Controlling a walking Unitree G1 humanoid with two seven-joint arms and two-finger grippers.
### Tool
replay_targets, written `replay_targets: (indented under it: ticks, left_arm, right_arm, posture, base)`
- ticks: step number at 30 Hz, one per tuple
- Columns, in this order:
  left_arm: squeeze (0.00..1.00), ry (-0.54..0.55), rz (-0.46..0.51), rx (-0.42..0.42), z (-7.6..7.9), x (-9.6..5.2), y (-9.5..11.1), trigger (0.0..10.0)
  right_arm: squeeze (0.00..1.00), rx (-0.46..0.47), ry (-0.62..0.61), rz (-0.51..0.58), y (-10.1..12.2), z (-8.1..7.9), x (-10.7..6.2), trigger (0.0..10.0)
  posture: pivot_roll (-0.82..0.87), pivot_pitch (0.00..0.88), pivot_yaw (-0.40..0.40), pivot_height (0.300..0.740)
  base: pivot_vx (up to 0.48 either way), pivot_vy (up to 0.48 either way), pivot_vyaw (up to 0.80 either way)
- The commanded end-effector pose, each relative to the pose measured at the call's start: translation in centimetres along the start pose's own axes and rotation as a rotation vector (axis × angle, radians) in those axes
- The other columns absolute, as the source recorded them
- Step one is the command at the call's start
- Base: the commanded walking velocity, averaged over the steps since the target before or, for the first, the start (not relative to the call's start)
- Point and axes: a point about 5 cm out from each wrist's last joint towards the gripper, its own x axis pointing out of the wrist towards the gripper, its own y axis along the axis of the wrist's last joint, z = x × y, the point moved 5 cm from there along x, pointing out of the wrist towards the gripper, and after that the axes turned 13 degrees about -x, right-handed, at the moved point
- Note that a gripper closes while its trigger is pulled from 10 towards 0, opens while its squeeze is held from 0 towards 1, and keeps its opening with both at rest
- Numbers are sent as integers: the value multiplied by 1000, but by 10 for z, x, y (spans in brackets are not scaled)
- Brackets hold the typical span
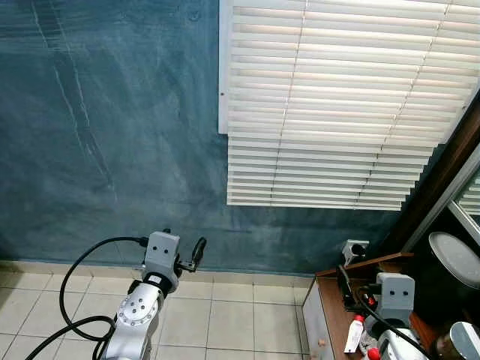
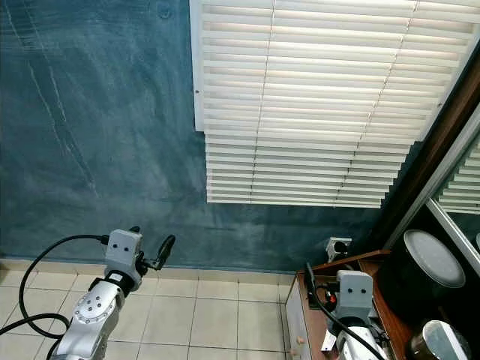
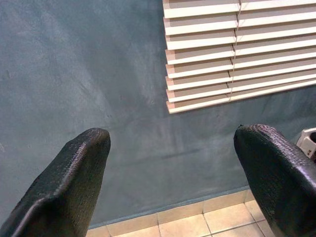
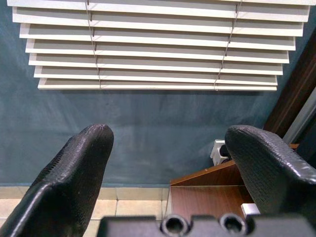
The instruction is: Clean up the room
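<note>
No readable text for you anywhere. White tube [image 1: 353, 334] on wooden cabinet [image 1: 334, 315] carries print, too small to read. Blinds [image 1: 337, 105], wall [image 1: 112, 127], wall socket [image 1: 355, 250]: no lettering, no signs.

A white tube [image 1: 353, 334] lies on the wooden dresser [image 1: 335, 311].

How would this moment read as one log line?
left gripper: open, empty | right gripper: open, above brown wooden cabinet | facing blue wall, white blinds
</note>
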Motion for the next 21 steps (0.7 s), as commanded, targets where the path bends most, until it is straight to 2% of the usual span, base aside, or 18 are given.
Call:
replay_targets:
  ticks: [1,2,3,6,12,14,18,21]
  left_arm:
    - [0,248,-119,-262,-48,-47,-14,10000]
    - [0,217,-104,-226,-41,-42,-11,10000]
    - [0,217,-104,-226,-41,-42,-11,10000]
    - [0,164,-81,-143,-32,-31,-6,10000]
    - [0,161,-79,-135,-32,-32,-7,10000]
    - [0,185,-87,-187,-33,-40,-3,10000]
    - [0,188,-113,-168,-31,-43,-9,10000]
    - [0,188,-110,-147,-29,-40,-8,10000]
  right_arm:
    - [0,196,285,-59,25,-65,22,10000]
    - [0,186,266,-49,21,-65,20,10000]
    - [0,186,266,-49,21,-65,20,10000]
    - [0,191,240,-31,17,-68,21,10000]
    - [0,180,244,-35,16,-66,21,10000]
    - [0,190,272,-51,17,-66,19,10000]
    - [0,187,218,-59,11,-53,20,10000]
    - [0,173,225,-56,10,-52,19,10000]
  posture:
    - [67,0,-29,740]
    - [55,0,-47,740]
    - [55,0,-47,740]
    - [56,0,-49,740]
    - [53,0,-49,740]
    - [55,0,-53,740]
    - [58,0,-58,740]
    - [58,0,-58,740]
  base:
    - [0,0,0]
    - [0,0,0]
    - [0,0,0]
    - [0,0,0]
    - [0,0,0]
    - [0,0,344]
    - [0,-468,684]
    - [0,-455,675]
